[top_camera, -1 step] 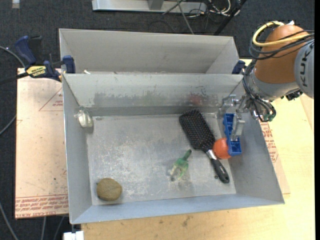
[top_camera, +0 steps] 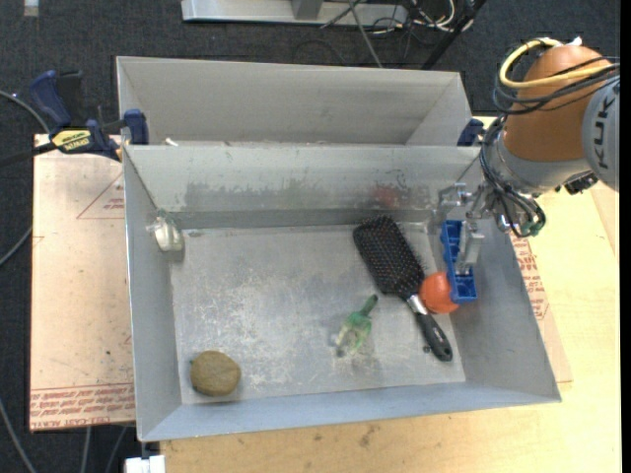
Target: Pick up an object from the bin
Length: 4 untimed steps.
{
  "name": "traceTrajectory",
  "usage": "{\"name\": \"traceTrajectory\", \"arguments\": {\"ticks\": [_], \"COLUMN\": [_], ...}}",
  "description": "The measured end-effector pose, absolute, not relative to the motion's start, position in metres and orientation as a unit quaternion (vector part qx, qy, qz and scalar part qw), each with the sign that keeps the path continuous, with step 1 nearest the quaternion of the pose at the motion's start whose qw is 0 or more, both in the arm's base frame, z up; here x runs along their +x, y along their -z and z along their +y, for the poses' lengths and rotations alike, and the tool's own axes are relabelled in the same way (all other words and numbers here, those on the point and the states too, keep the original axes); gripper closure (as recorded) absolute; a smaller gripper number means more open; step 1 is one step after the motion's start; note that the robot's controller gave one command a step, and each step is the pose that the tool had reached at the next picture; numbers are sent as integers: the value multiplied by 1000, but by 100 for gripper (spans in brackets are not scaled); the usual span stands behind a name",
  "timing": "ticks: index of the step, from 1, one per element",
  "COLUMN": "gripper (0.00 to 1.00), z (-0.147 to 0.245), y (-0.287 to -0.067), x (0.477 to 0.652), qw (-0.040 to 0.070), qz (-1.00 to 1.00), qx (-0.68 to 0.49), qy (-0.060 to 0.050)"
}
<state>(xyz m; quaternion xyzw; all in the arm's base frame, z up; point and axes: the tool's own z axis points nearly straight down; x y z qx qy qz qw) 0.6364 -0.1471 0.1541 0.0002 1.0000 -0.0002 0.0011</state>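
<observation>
Camera view: jaws sit low by the bin's [top_camera: 296,180] right wall; can't tell if they're spread or pressed together. Orange ball [top_camera: 437,292] lies just beside their tips, against the black hairbrush [top_camera: 392,259] handle, w/ a green toy [top_camera: 355,331] farther off. Prob. approach step: next move needs the jaws centred on 1 thing, likely the ball, w/o snagging the brush.

Rounded orange wrist cover [top_camera: 554,106], yellow and black cables [top_camera: 509,65] looped around it, grey lettered arm link [top_camera: 608,136], blue tool [top_camera: 460,286].
</observation>
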Motion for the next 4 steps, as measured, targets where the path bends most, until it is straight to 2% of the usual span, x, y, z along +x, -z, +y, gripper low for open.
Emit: {"name": "traceTrajectory", "arguments": {"ticks": [1,2,3,4], "gripper": [0,0,0,0], "z": [-120,-115,-95,-79], "y": [-127,-114,-115,-110], "x": [623,619,588,618], "qw": [3,3,2,-1], "qz": [999,999,990,969], "qx": [-38,-44,-139,-247], "qy": [-1,-3,0,-1]}}
